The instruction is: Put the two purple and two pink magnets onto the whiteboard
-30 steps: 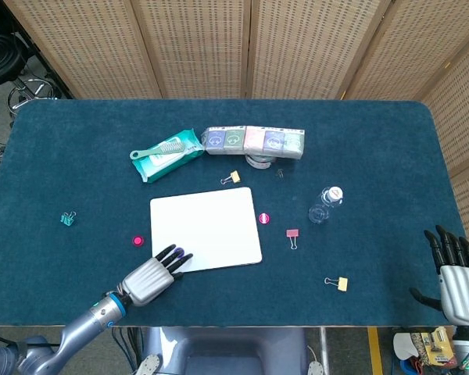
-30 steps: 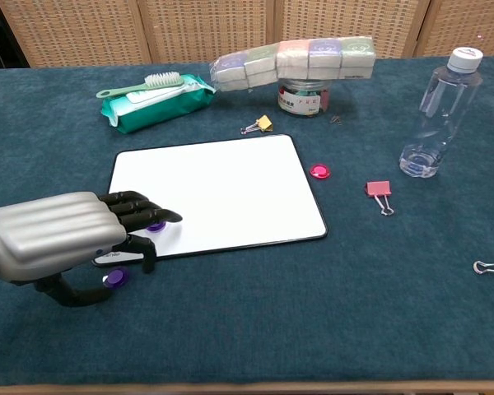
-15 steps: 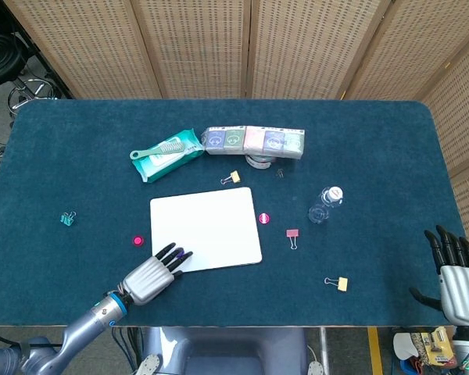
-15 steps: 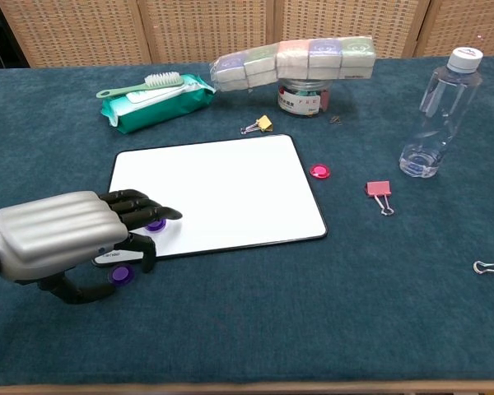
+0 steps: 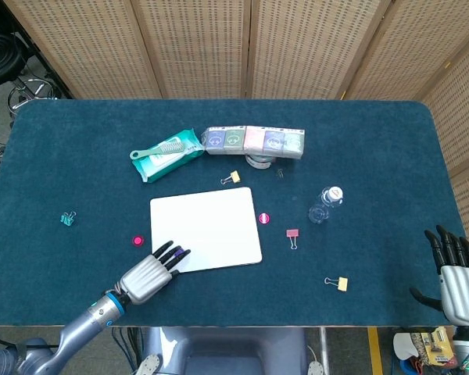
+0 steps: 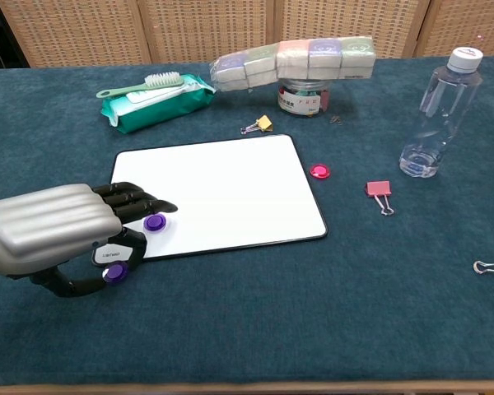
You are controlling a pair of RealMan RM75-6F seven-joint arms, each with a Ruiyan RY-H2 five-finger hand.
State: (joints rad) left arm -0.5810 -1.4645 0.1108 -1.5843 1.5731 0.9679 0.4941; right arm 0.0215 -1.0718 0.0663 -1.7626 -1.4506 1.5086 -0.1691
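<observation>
Water bottle [image 6: 441, 115], binder clip [image 6: 379, 192], wipes pack [image 6: 152, 103] around whiteboard [image 6: 230, 177].

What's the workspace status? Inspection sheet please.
Surface: dark blue felt table, whole top in head view.
Job's things: white rectangular whiteboard; one round purple magnet on its near-left corner; second purple magnet at the left thumb, whether held cannot be told; one round pink magnet right of the board, another pink magnet left of it, both on felt.
Clutter: clear plastic water bottle, green wipes pack with brush, tissue packs, binder clips.
Hands: left robot hand at the board's corner; right robot hand open, over the table's near-right corner.
Cables: nothing seen on table.
Surroundings: wicker screens.
</observation>
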